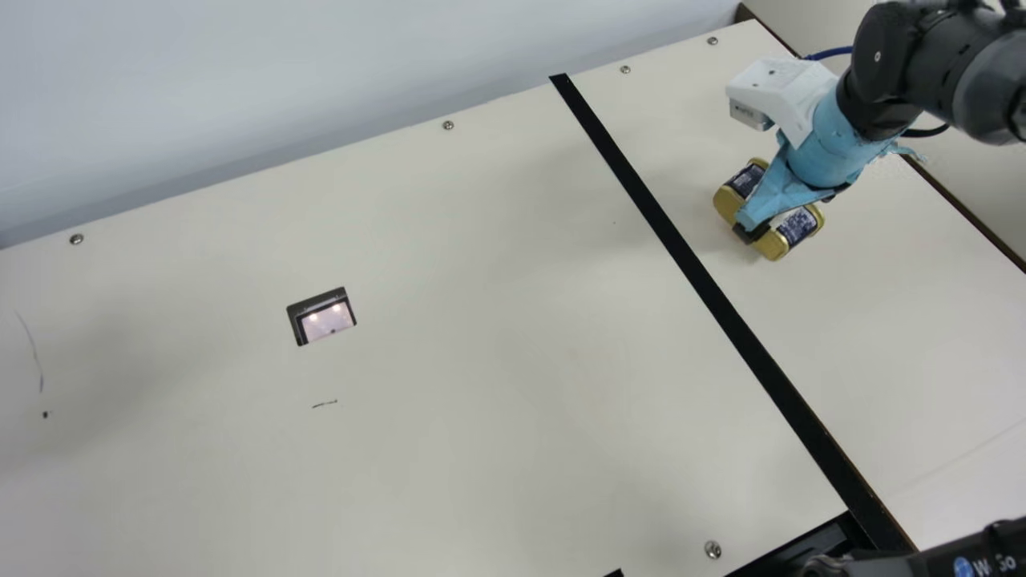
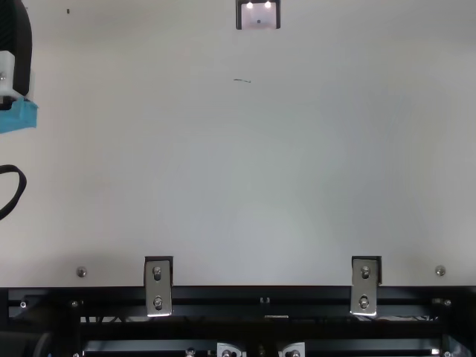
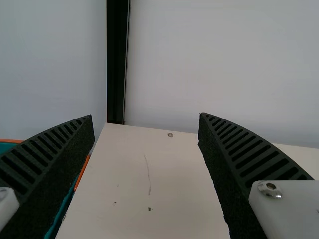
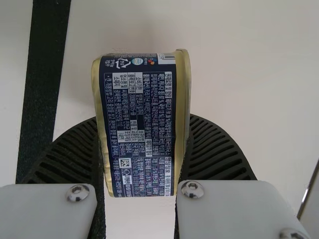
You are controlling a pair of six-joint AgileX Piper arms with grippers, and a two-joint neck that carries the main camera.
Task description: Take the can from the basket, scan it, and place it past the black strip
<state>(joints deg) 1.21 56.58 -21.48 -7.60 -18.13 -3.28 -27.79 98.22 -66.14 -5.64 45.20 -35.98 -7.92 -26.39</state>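
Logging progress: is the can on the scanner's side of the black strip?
No, in the main view the black strip lies between the can and the scanner.

Silver screws [image 1: 448, 125] near a pale wall [image 1: 321, 72] — one dark squiggle [image 1: 325, 404].

the right gripper [image 1: 755, 226] grips the can [image 1: 797, 227] past the black strip [image 1: 687, 256].

can [image 1: 796, 226] right of strip [image 1: 697, 268], scanner [image 1: 327, 320] left
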